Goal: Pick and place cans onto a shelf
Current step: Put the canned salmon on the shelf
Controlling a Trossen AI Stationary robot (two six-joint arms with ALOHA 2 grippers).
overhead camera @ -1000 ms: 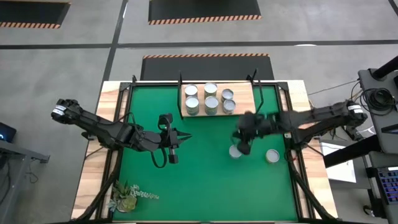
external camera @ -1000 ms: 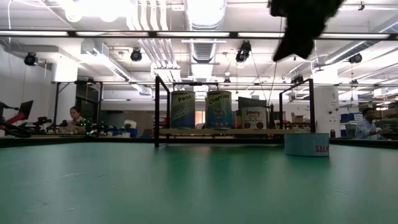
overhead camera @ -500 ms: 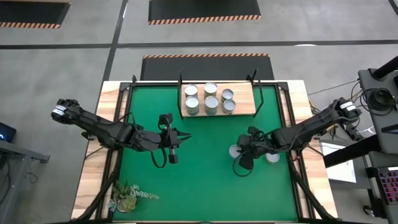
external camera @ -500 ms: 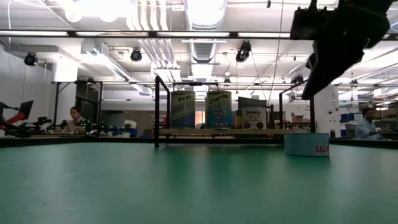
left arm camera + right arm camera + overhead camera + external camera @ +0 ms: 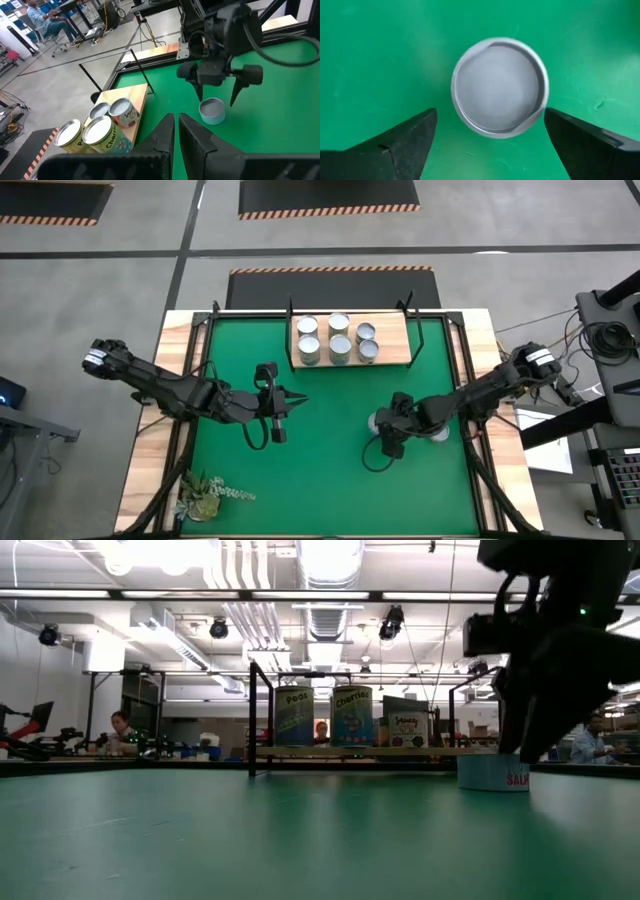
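Note:
A low can [image 5: 377, 422] with a silver top [image 5: 499, 86] stands on the green mat. My right gripper [image 5: 386, 436] hangs open just above it, one finger on each side [image 5: 216, 97], touching nothing. A second loose can [image 5: 438, 431] stands beside it toward the right edge, partly under the right arm. Several cans [image 5: 340, 340] stand on the wooden shelf [image 5: 396, 350] at the far edge. My left gripper [image 5: 286, 402] is shut and holds nothing, left of the table's middle.
A green plant sprig [image 5: 206, 495] lies on the near left corner of the green mat. The shelf's black posts [image 5: 251, 718] rise at its corners. People sit at desks in the room beyond the table [image 5: 120, 730].
My right gripper has moved from near the shelf toward the near edge and come down over the loose can, and its fingers have opened. The cans have stayed in place.

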